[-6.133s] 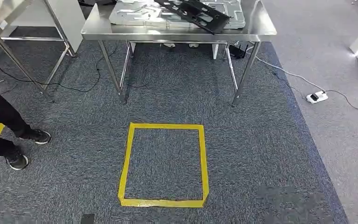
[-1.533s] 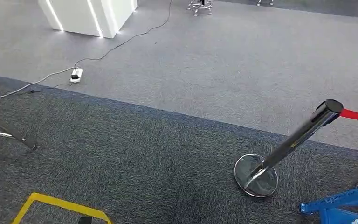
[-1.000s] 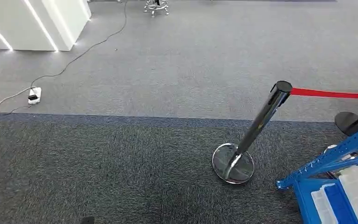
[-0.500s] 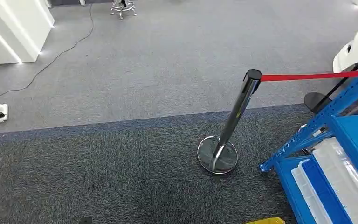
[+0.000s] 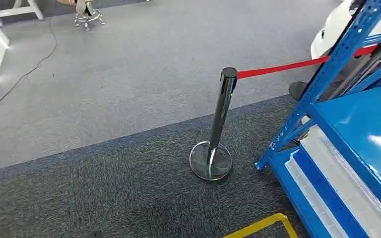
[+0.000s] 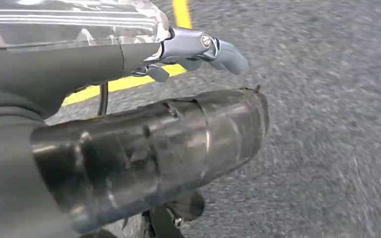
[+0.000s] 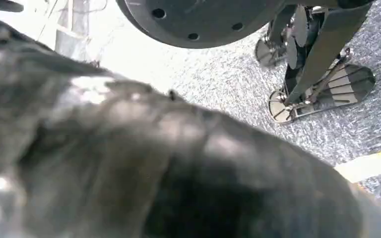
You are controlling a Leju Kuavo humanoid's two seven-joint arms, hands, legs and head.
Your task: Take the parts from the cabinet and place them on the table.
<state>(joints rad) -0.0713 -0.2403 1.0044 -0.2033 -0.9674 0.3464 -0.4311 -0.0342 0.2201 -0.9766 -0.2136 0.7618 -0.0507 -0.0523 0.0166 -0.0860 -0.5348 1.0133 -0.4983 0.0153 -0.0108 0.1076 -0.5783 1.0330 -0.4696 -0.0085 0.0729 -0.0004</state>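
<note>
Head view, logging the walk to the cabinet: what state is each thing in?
Stanchion post: upright on its round base.
Red belt: stretched taut from the post top.
Blue shelving rack: standing, clear trays on its lower shelf.
Yellow floor tape: flat on the carpet.

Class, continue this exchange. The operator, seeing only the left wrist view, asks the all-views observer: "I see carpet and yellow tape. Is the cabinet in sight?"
Observer: Yes, the head view has the blue cabinet at its right edge.
Operator: Anything near it?
Observer: A chrome post with a red belt stands on the carpet just left of it.
Operator: What's inside?
Observer: Pale trays lie on its lowest shelf.
</note>
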